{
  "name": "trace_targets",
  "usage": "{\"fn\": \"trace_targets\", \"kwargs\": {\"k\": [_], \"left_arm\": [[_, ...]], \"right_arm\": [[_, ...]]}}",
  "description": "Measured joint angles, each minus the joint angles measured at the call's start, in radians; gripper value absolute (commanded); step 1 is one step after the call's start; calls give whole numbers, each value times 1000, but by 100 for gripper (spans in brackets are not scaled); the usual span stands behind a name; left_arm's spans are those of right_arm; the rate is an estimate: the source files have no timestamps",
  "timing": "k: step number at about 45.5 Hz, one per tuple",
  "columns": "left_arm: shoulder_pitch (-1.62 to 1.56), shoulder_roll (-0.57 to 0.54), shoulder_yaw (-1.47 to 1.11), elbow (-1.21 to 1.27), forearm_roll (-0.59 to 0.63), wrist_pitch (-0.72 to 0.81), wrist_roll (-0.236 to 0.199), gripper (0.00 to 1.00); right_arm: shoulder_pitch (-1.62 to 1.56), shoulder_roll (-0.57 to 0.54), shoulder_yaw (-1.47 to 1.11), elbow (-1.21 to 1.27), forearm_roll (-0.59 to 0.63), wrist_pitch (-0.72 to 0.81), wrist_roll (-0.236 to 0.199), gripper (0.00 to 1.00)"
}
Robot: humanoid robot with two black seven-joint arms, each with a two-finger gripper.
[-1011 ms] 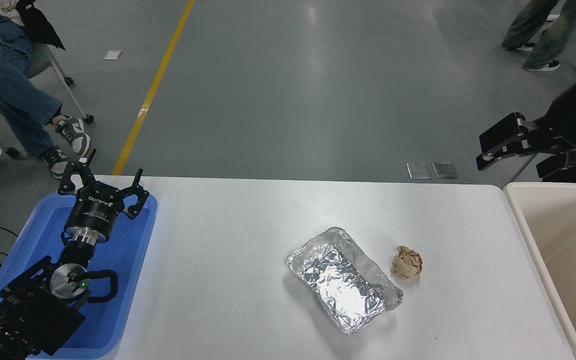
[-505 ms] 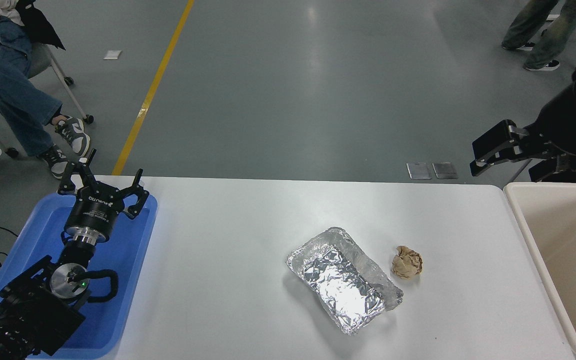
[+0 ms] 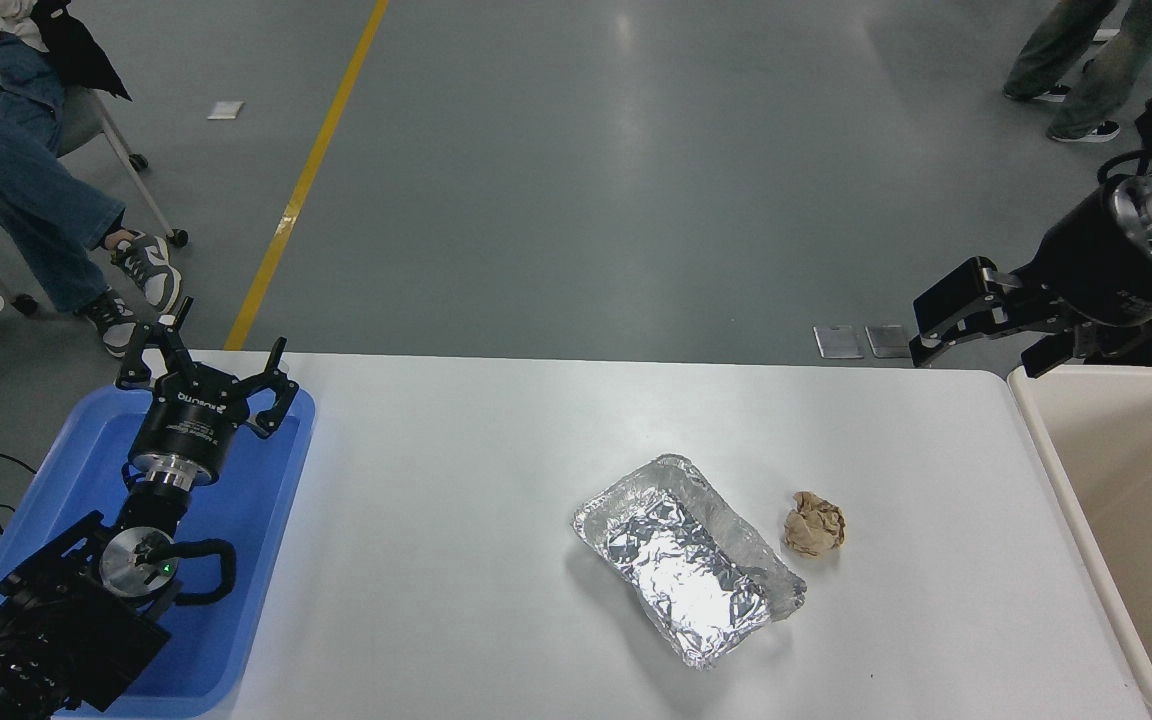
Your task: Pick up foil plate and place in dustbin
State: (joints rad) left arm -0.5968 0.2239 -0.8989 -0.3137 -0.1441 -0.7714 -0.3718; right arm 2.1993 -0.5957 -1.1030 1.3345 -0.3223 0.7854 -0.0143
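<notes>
On the table [image 3: 456, 480], crinkled silver foil plate [image 3: 688, 560], right gripper [image 3: 946, 325] seemingly open, empty.

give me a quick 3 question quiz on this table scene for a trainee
1. True or false: the foil plate is already inside the dustbin.
2. Which lies nearer the dustbin: A) the foil plate, B) the paper ball?
3. Fill in: the left gripper is parked over the blue ____.

Key: 1. False, it lies on the table. 2. B. 3. tray.

Note: the right gripper is above the table's far right corner, holding nothing.
</notes>
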Motion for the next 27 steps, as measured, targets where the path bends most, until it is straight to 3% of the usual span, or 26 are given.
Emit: {"fn": "trace_targets", "kwargs": {"k": [27], "left_arm": [[0, 0, 0, 1, 0, 0, 0, 100]], "right_arm": [[-64, 27, 7, -84, 9, 0, 1, 100]]}}
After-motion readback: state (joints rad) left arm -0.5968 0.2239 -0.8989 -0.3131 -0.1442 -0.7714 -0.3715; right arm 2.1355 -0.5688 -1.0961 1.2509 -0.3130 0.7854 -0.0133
